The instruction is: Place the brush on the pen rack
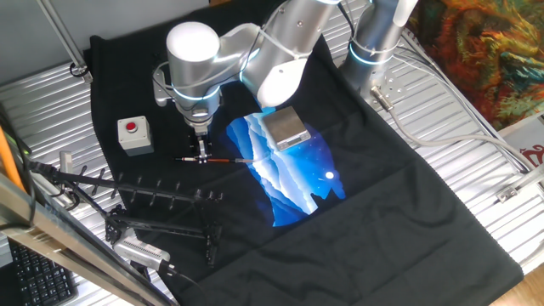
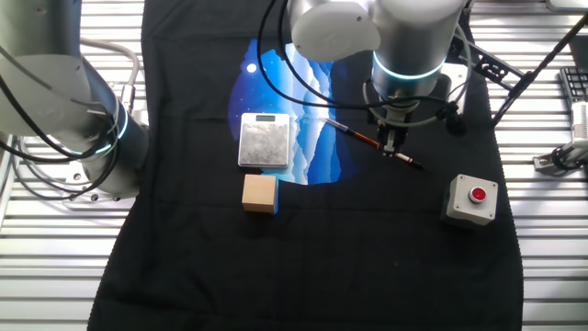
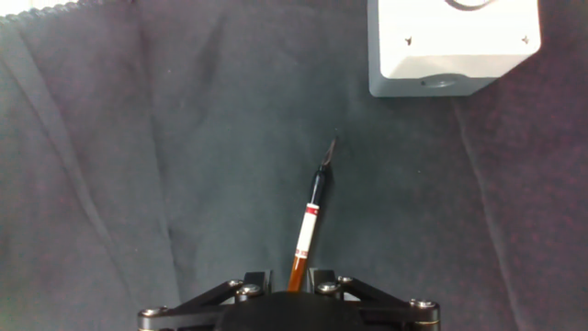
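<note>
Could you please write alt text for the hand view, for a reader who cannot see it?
The gripper straddles the brush lying on dark cloth, its thin black end pointing away. A grey box sits at upper right.

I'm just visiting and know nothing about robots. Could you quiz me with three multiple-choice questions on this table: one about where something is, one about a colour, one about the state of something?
1. Where does the brush lie?
A. on the black cloth, under the gripper
B. across the pen rack
C. on top of the grey box

2. What colour is the button on the grey box?
A. green
B. red
C. yellow

3. How does the gripper stand to the brush?
A. far off to one side
B. carrying it high in the air
C. down at it, one finger on either side

Answers:
1. A: both fixed views show it flat on the cloth; the pen rack stands apart, nearer the table edge.
2. B: the button shows red in both fixed views.
3. C: the hand view shows the brush running in between the fingers.
</note>
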Robot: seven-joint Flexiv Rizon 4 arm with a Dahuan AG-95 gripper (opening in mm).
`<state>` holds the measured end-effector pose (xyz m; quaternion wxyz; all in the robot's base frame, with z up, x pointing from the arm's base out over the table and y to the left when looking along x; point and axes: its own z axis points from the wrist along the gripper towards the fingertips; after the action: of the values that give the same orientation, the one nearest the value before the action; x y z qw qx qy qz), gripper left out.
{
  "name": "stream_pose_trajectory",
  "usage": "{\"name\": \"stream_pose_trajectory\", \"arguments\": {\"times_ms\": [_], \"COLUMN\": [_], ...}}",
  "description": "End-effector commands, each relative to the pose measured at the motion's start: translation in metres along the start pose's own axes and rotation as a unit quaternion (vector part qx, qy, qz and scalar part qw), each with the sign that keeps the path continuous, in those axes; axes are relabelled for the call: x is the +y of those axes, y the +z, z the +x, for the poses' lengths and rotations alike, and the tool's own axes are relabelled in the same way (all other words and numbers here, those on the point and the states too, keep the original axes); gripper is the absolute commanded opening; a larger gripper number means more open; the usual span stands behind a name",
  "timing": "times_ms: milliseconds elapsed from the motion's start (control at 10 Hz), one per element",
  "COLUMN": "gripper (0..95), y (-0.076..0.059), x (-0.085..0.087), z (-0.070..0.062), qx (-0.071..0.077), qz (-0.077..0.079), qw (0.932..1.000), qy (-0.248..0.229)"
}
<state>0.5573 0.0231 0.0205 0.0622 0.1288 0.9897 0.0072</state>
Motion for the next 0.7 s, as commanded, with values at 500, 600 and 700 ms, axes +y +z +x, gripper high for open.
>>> {"name": "stream_pose_trajectory", "arguments": {"times_ms": [500, 600, 700], "gripper": [19.0, 19.0, 19.0], "y": [0.0053, 0.0063, 0.0072], "x": [0.0006, 0.0011, 0.0009], "z": [-0.0030, -0.0036, -0.0041], "qx": [0.002, 0.001, 0.001], "qz": [-0.006, -0.006, -0.005], "qw": [1.0000, 1.0000, 1.0000], "qy": [0.000, 0.000, 0.000]}}
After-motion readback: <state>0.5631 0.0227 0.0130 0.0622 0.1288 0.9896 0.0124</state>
